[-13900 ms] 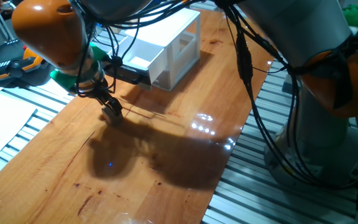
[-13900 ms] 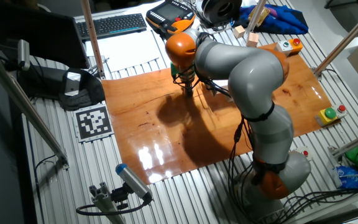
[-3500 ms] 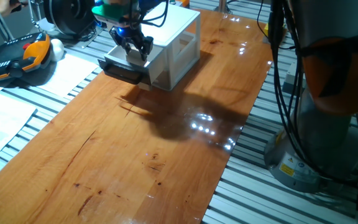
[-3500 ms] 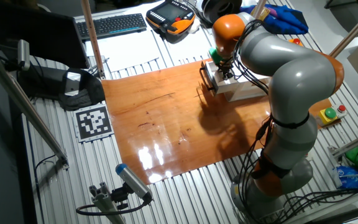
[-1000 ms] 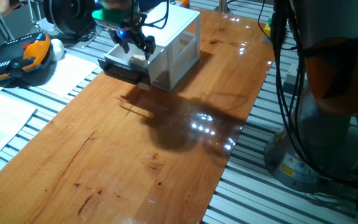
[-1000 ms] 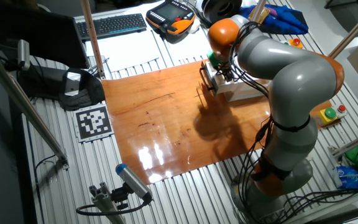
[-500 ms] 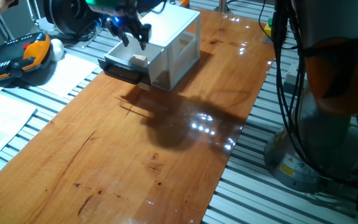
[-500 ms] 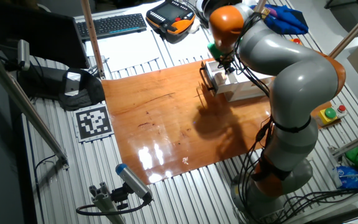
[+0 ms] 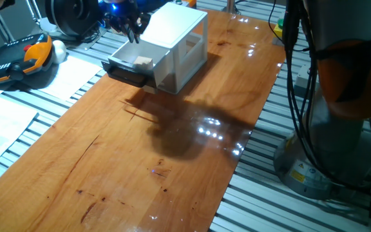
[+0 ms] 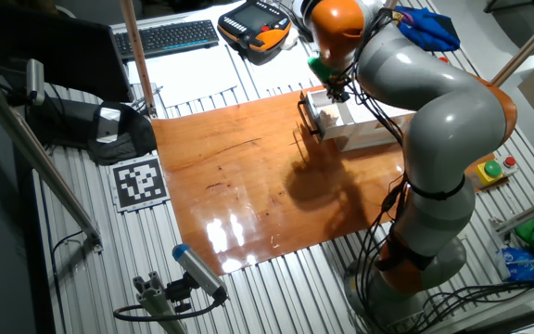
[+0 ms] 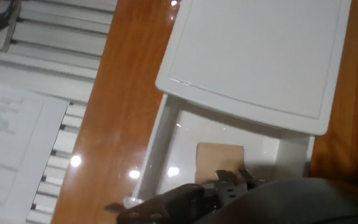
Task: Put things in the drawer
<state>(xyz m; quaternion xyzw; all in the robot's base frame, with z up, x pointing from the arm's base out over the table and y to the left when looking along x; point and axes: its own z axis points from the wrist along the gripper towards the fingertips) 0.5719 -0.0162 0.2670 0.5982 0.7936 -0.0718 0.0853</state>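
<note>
Beige cube [image 9: 143,61] in unlabelled drawer [image 9: 125,67]

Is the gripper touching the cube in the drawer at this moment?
Apart. In one fixed view the gripper hangs above the drawer, with white tray floor showing between it and the cube.

Beige cube [image 9: 143,61]; white drawer [image 9: 126,58]; orange-brown wooden table [image 9: 172,142]
</note>
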